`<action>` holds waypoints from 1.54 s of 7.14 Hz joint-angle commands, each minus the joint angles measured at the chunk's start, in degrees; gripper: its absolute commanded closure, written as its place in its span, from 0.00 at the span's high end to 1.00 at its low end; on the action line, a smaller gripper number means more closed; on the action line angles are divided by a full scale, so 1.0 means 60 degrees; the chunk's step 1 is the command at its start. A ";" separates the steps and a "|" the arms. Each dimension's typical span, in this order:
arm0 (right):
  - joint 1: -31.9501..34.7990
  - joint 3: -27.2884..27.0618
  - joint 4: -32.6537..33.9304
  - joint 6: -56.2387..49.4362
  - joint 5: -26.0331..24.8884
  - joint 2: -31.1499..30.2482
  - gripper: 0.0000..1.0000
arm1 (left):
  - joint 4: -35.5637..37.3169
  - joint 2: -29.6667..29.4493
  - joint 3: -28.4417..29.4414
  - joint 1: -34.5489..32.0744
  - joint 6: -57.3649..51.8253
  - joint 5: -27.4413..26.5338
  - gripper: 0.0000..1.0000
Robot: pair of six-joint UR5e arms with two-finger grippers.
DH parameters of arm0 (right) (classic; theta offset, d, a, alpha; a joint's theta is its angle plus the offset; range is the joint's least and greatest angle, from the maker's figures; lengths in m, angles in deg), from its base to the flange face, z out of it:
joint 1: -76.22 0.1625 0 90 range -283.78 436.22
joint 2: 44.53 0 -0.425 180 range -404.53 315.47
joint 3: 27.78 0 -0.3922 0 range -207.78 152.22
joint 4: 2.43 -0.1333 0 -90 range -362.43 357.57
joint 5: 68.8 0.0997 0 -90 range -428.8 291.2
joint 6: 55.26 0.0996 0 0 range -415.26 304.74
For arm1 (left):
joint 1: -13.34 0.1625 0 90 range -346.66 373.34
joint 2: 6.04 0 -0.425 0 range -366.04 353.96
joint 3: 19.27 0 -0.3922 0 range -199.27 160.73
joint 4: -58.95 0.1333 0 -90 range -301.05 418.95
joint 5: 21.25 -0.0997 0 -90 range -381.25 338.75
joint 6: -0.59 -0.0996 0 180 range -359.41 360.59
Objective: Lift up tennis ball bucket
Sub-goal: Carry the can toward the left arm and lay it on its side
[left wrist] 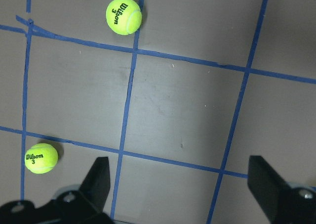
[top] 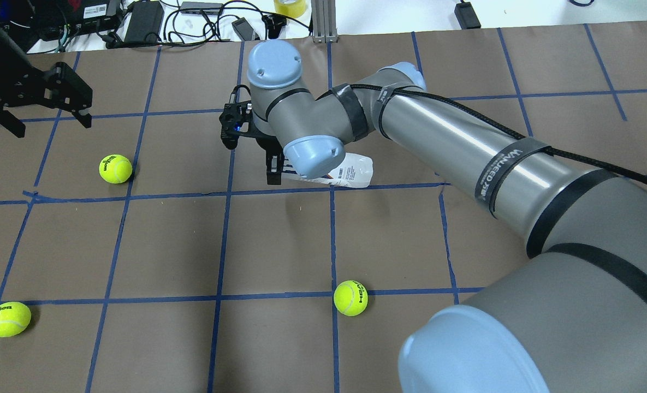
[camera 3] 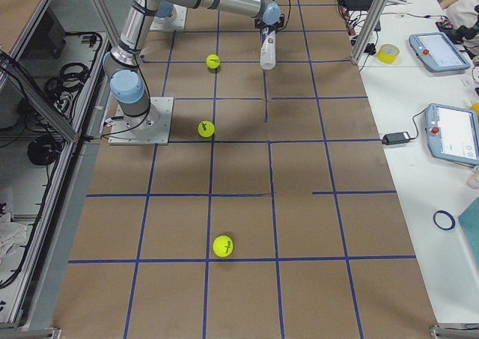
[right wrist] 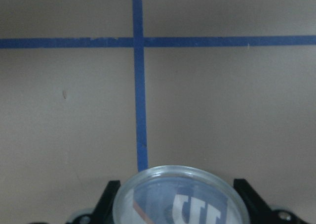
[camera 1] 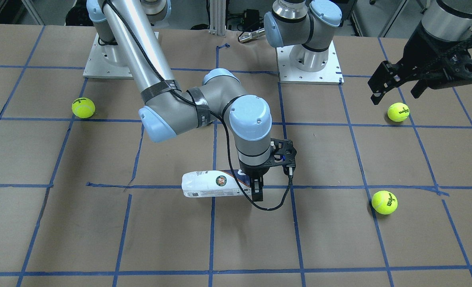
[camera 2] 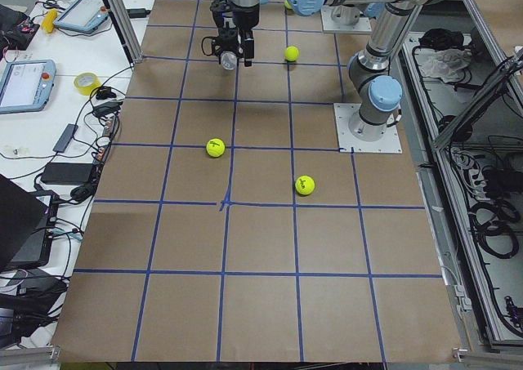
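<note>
The tennis ball bucket (camera 1: 214,184), a slim white and navy can with a round emblem and barcode, is held on its side above the table's middle. My right gripper (camera 1: 257,191) points down and is shut on it near its clear end, one finger on each side. The right wrist view shows the clear round end (right wrist: 180,197) between the fingers. In the overhead view my right wrist covers most of the can (top: 353,170). The can is lifted off the table. My left gripper (camera 1: 395,89) is open and empty, hovering above a far ball.
Five yellow-green tennis balls lie apart on the brown, blue-taped table: one (camera 1: 83,108) near the right arm's base, one (camera 1: 398,112) under my left gripper, one (camera 1: 384,202) further forward, two elsewhere. The two arm bases stand at the table's back edge.
</note>
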 commanded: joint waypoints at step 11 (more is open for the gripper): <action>-0.4115 0.0193 -0.6405 0.4251 0.0099 -0.5111 1.00 | 0.4616 -0.1848 -0.2245 -0.0239 0.0694 0.4893 1.00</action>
